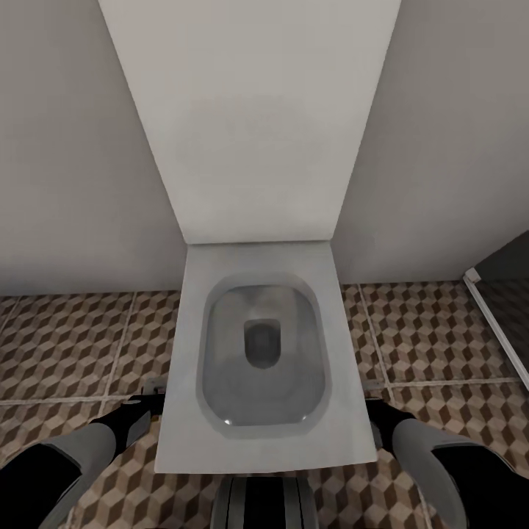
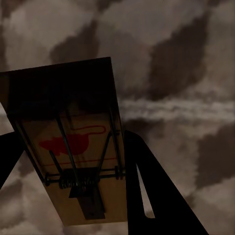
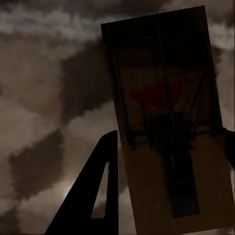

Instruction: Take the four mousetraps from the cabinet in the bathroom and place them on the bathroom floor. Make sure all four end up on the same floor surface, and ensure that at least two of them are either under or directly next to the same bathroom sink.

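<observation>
- White square toilet [image 1: 184,353] with its lid up stands against the grey wall [image 1: 66,147], right in front of the robot in the head view.
- Glossy floor tiles with a brown, beige and white cube pattern [image 1: 66,345] lie on both sides of the toilet.
- Left end effector [image 2: 73,196] has its dark fingers [image 2: 156,186] clamped on a flat tan wooden mousetrap with black wire and a red mouse mark [image 2: 73,147], held above the floor.
- Right end effector [image 3: 166,196] is clamped on a second tan mousetrap with a red mark [image 3: 166,117], also above the tiles.
- Both black and grey arms [image 1: 81,448] reach down beside the toilet.
</observation>
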Controlling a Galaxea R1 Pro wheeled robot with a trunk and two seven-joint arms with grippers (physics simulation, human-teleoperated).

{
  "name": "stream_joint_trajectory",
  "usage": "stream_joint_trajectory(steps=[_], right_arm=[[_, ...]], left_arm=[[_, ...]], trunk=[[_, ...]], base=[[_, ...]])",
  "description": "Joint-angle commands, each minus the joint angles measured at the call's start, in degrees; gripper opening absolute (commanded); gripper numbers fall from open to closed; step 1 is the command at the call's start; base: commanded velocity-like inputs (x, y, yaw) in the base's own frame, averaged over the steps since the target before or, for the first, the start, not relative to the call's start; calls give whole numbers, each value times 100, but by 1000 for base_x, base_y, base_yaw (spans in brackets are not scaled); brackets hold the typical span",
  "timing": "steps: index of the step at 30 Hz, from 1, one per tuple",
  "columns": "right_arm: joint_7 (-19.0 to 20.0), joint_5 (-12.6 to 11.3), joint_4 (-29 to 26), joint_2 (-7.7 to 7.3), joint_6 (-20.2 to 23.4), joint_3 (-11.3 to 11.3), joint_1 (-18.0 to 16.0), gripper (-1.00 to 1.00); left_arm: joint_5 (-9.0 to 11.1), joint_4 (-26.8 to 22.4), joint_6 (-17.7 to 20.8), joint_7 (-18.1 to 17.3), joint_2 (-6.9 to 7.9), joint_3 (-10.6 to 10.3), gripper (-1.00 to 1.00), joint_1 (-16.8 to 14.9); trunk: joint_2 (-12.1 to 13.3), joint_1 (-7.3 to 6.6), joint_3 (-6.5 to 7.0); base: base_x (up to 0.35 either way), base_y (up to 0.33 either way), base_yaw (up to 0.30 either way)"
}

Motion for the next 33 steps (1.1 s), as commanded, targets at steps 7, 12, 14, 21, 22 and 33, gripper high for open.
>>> stream_joint_trajectory(steps=[7,12,14,21,22,33], right_arm=[[-1,-7,11,-120,-24,37,-5,-100],[-1,-14,39,-222,-114,36,-5,-100],[-1,-15,42,-272,-123,36,-5,-100],[-1,-25,44,-330,-135,34,-5,-100],[-1,-28,46,-333,-136,32,-5,-100],[-1,-34,62,-343,-156,36,-5,-100]], left_arm=[[26,-4,8,11,-4,-49,-100,1],[27,-4,8,7,-6,-49,-100,-4],[26,-2,8,6,-7,-49,-100,-2],[24,0,8,6,-8,-49,-100,-4],[25,0,8,6,-8,-49,-100,-4],[23,0,5,6,-12,-50,-100,-2]], trunk=[[-1,-1,-3],[-1,-1,-3],[-1,-1,-3],[-1,-1,-3],[-1,-1,-3],[-1,-1,-3]], base=[[0,0,0],[0,0,0],[0,0,0],[0,0,0],[0,0,0],[0,0,0]])
